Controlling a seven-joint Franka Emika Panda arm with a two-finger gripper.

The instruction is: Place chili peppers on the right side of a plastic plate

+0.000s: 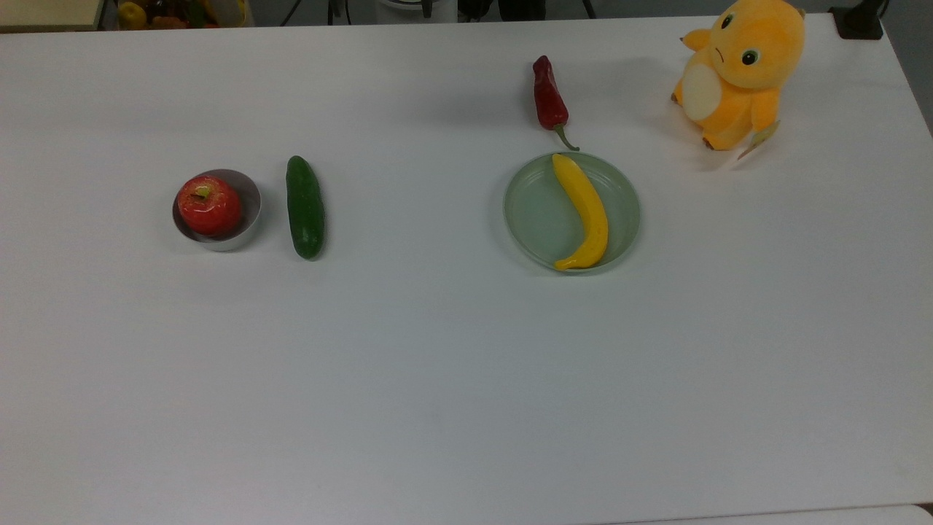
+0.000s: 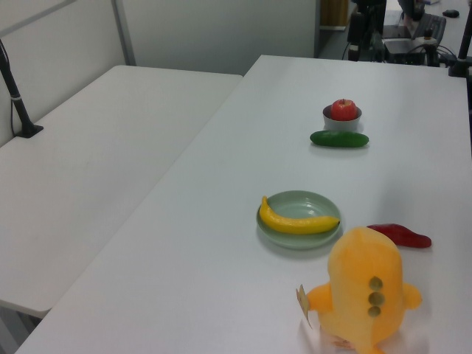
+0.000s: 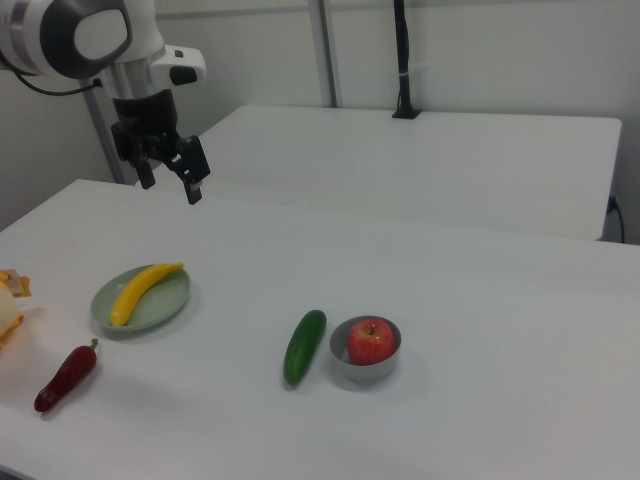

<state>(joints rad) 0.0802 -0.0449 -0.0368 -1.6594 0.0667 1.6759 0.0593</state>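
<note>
The dark-red chili pepper [image 1: 548,95] lies on the white table just above the plate in the top view, its green stem reaching the rim. It also lies right of the plate in the left view [image 2: 402,234] and at the lower left in the right view [image 3: 65,380]. The pale-green plastic plate [image 1: 536,215] [image 2: 302,203] [image 3: 160,302] holds a yellow banana [image 1: 587,211]. My gripper [image 3: 170,183] hangs open and empty, high above the table behind the plate in the right view, well away from the chili.
An orange plush toy [image 1: 736,73] stands at the top view's upper right, near the chili. A green cucumber [image 1: 305,206] lies beside a grey metal bowl [image 1: 250,200] holding a red apple [image 1: 209,205] at the top view's left.
</note>
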